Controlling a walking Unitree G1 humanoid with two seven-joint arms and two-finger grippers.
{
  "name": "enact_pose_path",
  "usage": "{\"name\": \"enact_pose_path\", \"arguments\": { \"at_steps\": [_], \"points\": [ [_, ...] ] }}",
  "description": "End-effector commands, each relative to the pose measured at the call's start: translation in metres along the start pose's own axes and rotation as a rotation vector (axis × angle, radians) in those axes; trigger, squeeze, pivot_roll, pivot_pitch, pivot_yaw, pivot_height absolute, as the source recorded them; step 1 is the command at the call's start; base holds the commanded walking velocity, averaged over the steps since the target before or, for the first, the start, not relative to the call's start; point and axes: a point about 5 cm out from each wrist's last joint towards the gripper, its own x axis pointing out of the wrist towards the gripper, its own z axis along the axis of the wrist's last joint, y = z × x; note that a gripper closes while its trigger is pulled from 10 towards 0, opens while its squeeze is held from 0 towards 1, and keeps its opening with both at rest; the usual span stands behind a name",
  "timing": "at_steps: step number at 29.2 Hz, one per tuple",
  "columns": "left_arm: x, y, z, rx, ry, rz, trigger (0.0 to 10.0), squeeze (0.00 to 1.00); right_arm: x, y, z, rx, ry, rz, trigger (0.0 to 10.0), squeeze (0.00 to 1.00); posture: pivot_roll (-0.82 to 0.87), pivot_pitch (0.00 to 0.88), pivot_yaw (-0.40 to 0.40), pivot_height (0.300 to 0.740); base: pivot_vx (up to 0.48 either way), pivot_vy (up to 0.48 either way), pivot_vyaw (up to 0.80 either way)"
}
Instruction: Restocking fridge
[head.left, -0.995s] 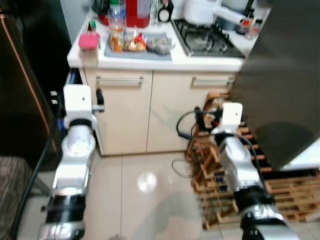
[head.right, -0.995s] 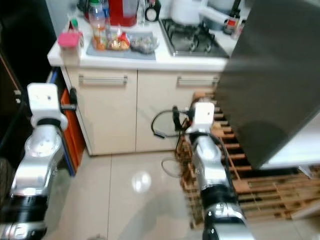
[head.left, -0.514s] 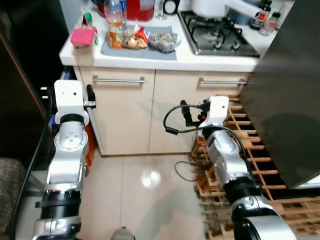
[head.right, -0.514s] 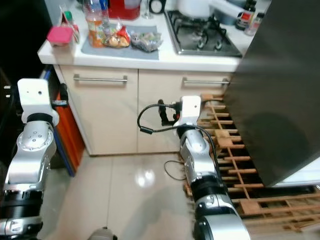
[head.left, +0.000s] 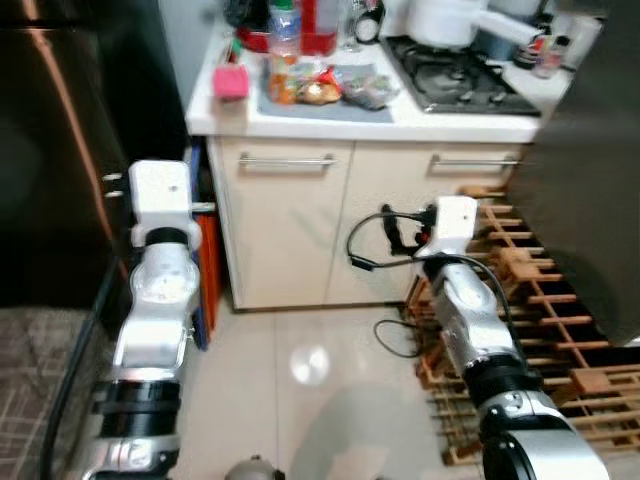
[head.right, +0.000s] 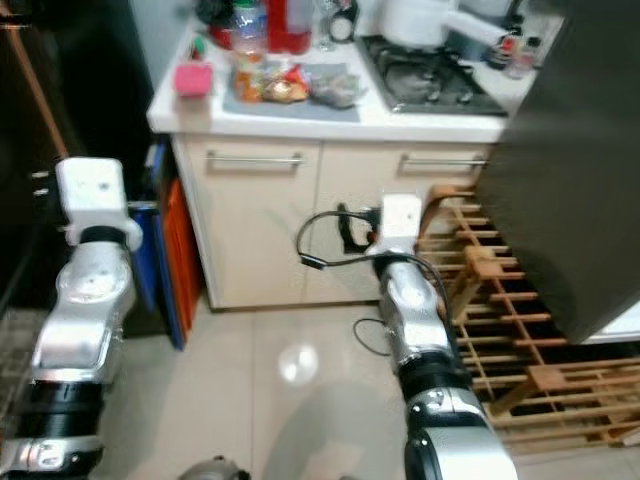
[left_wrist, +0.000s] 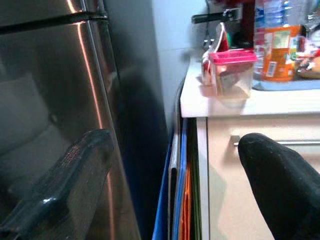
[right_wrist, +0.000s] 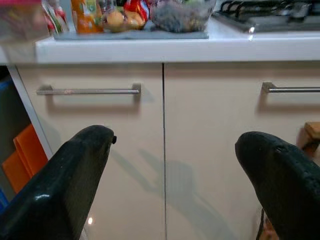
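Standing beside the left fingers (left_wrist: 274, 185), the fridge (left_wrist: 50, 100), seemingly shut.

countertop groceries (head.left: 325, 88) blurred, fridge (left_wrist: 50, 100) cropped

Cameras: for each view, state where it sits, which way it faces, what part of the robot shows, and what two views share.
Left eye, right eye: on the head, looking down at the counter and floor; both silver arms show.
Left wrist: faces the fridge and pink box; left gripper open.
Right wrist: faces the cabinet doors; right gripper open.
Shared: the pink box and the bottle appear in the left wrist and eye views.
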Motion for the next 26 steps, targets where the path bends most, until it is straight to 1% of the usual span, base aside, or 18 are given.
{"name": "enact_pose_path", "arguments": {
  "at_steps": [1,5,8,11,12,17,26],
  "points": [
    [0.003,0.001,0.005,0.012,-0.015,0.011,10.0,0.0,0.003,0.003,0.008,-0.013,-0.035,0.007,10.0,0.0,0.12,0.0,-0.06,0.74,0.0,0.0,-0.8],
    [0.002,-0.004,0.005,0.003,-0.02,-0.004,10.0,0.0,0.003,0.003,0.012,-0.046,-0.058,0.018,10.0,0.0,0.11,0.0,-0.065,0.74,0.0,0.0,-0.12],
    [0.001,-0.008,0.006,-0.029,-0.032,-0.016,10.0,0.0,0.003,0.004,0.014,-0.061,-0.062,0.032,10.0,0.0,0.11,0.0,-0.073,0.74,0.0,0.0,0.0],
    [0.0,-0.015,0.009,-0.068,-0.059,-0.046,10.0,0.0,0.003,0.004,0.014,-0.068,-0.06,0.044,10.0,0.0,0.1,0.0,-0.086,0.74,0.0,0.0,0.0],
    [0.0,-0.015,0.009,-0.068,-0.059,-0.046,10.0,0.0,0.003,0.004,0.014,-0.068,-0.06,0.044,10.0,0.0,0.1,0.0,-0.086,0.74,0.0,0.0,0.0],
    [0.001,-0.02,0.011,-0.105,-0.058,-0.053,10.0,0.0,0.003,0.006,0.014,-0.074,-0.056,0.054,10.0,0.0,0.1,0.0,-0.088,0.74,0.466,0.0,0.0],
    [0.001,-0.021,0.015,-0.102,-0.089,-0.079,10.0,0.0,0.002,0.008,0.012,-0.062,-0.055,0.048,10.0,0.0,0.1,0.0,-0.075,0.74,0.48,0.0,0.0]
  ]
}}
